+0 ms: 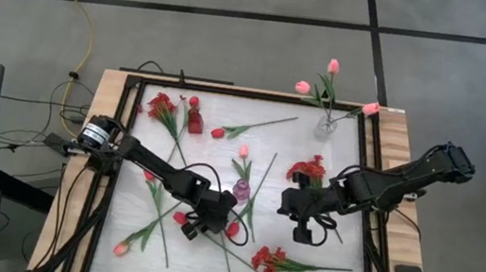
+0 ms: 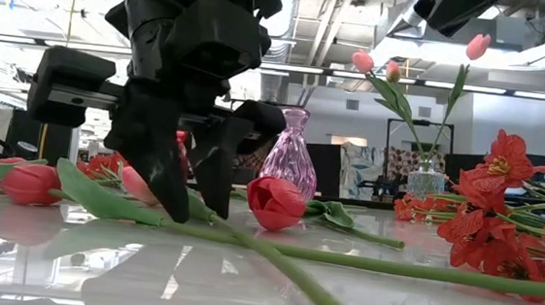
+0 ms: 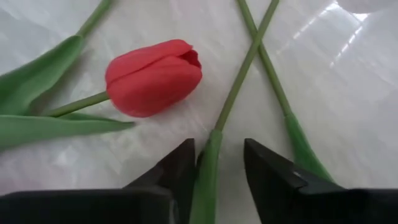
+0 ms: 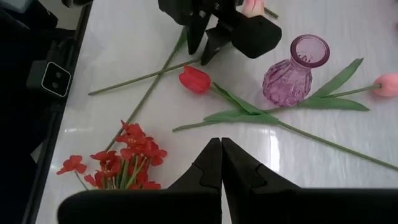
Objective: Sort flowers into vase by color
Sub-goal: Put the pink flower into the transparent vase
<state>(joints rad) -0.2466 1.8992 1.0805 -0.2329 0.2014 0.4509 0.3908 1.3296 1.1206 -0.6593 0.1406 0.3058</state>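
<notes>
Straddling a thin green stem (image 3: 208, 168), the left gripper (image 3: 217, 165) is standing spread, red tulip (image 3: 152, 76) just ahead. Stem is looking light and floppy, so pinching mid-stem seems best. Right gripper (image 4: 221, 163) is hovering pressed together.

From above, the left gripper (image 1: 195, 228) is too small and dark to show how its fingers sit on the crossed stems. Its own camera cuts the green stem (image 3: 207, 171) off at the frame's bottom edge, between the fingers, so any grip there is hidden. At table height, that gripper blocks part of the purple vase (image 2: 290, 158). The red tulip's (image 3: 153, 76) stem disappears behind a leaf.
</notes>
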